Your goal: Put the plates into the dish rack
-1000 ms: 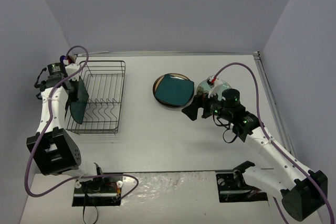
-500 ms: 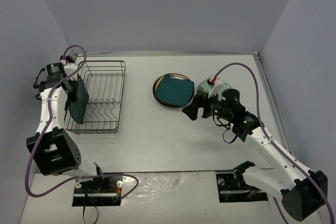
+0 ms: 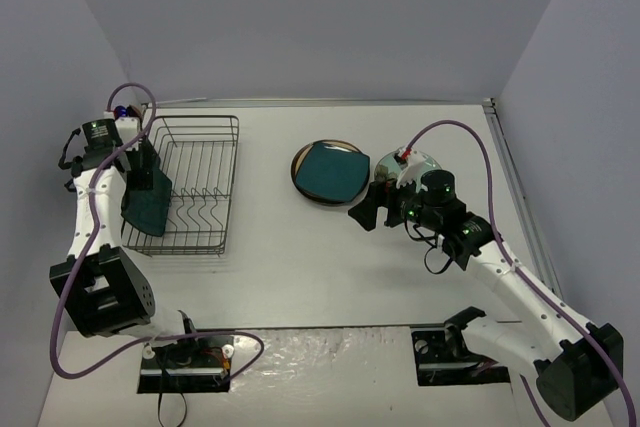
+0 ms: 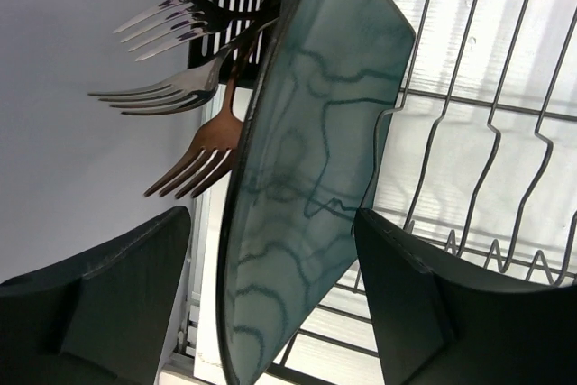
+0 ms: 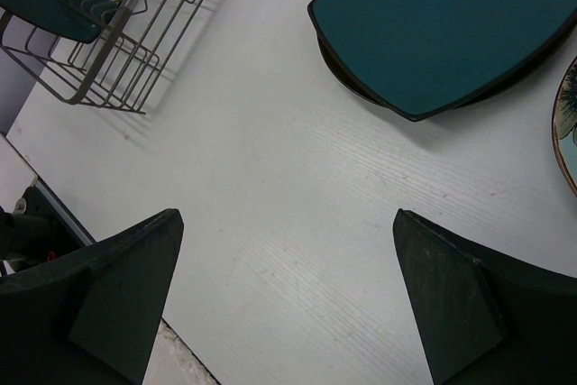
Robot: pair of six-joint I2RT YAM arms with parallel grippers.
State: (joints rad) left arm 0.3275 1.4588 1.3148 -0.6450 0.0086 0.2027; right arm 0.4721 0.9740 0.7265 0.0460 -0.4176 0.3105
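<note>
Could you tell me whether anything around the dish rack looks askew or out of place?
Yes: the dark teal plate at the left end of the dish rack leans well off upright, slumped sideways rather than standing straight between the tines. The left gripper is open around it, not gripping. Nothing else stands out.

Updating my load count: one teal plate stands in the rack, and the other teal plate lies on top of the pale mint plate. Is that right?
Not quite. The other teal plate lies on the brown-rimmed plate, not a mint one, as the top external view shows. The first teal plate does stand in the dish rack.
</note>
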